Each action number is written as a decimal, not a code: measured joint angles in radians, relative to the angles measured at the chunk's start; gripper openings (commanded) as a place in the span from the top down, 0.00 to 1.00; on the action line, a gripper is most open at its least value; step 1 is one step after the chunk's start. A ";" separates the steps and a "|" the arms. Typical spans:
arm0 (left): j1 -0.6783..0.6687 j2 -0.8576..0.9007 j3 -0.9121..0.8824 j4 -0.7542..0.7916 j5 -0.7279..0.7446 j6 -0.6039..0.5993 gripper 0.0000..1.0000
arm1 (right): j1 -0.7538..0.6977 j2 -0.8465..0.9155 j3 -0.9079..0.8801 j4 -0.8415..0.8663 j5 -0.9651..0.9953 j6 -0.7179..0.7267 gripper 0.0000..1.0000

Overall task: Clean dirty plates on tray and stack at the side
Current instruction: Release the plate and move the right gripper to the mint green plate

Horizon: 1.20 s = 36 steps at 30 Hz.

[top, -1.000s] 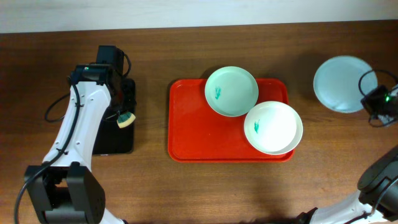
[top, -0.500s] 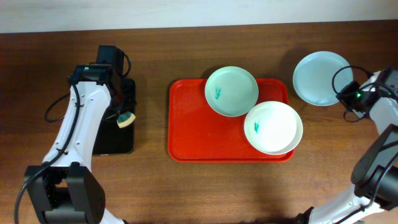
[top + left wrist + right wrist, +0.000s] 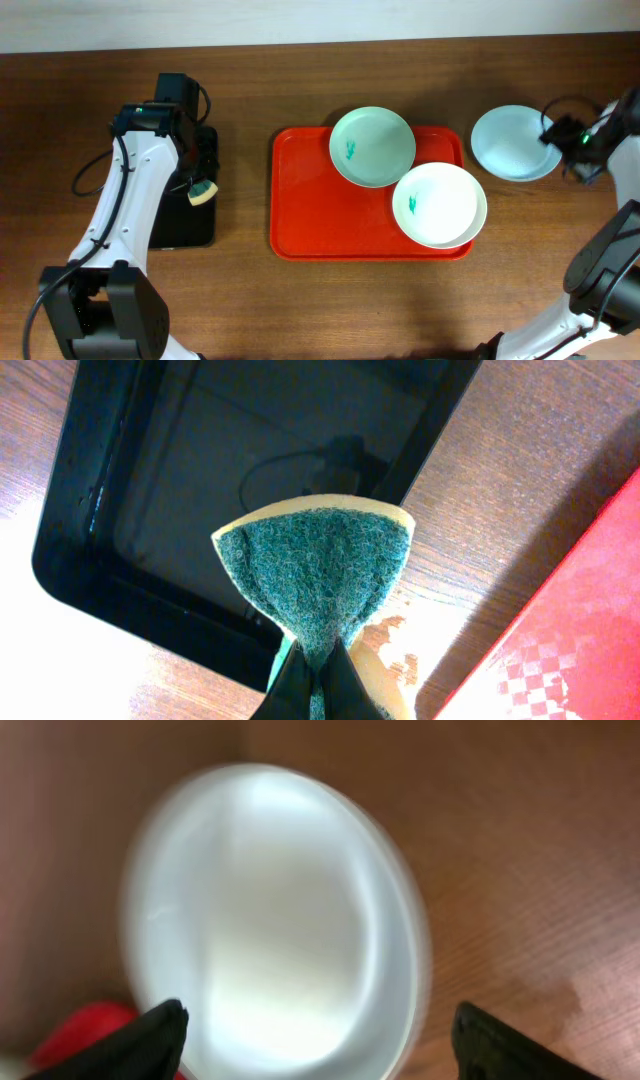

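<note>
Pale blue plate point(image 3: 508, 143) lies under the right tool point(image 3: 318, 1025).

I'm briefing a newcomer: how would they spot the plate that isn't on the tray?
Find the red tray mid-table. Just beyond its far right corner is the pale blue plate. Unlike the green plate and white plate on the tray, it shows no green smear.

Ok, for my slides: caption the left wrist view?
Left gripper pinches a green sponge over the black tray, red tray alongside.

Seemingly a robotics lab: cabled robot arms point(image 3: 125, 210) at a wooden table point(image 3: 300, 300) beside a white wall point(image 3: 300, 20).
</note>
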 measured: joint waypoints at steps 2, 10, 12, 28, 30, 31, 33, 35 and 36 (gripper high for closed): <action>0.000 0.000 0.000 0.001 0.000 0.000 1.00 | 0.050 -0.013 0.114 -0.055 -0.051 -0.054 0.09; 0.000 0.000 0.000 0.000 0.000 0.000 1.00 | 0.420 -0.018 0.171 -0.088 -0.071 -0.284 0.09; 0.000 0.000 0.000 0.000 0.000 0.000 1.00 | 0.495 0.017 0.171 -0.088 -0.010 -0.322 0.09; 0.000 0.000 0.000 0.002 0.000 0.000 1.00 | 0.628 0.288 0.164 -0.074 0.114 -0.380 0.96; 0.000 0.000 0.000 0.002 0.000 0.000 1.00 | 0.629 0.288 0.164 -0.074 0.060 -0.378 0.96; 0.000 0.000 0.000 0.002 0.000 0.000 1.00 | 0.629 0.288 0.164 -0.083 0.030 -0.374 0.96; 0.000 0.000 0.000 0.004 0.000 0.000 1.00 | 0.630 0.288 0.164 -0.102 -0.013 -0.365 0.96; 0.000 0.000 0.000 0.006 0.000 0.000 1.00 | 0.633 0.288 0.166 -0.143 -0.069 -0.340 0.96; 0.000 0.000 0.000 0.007 0.000 0.000 1.00 | 0.636 0.288 0.166 -0.173 -0.091 -0.330 0.96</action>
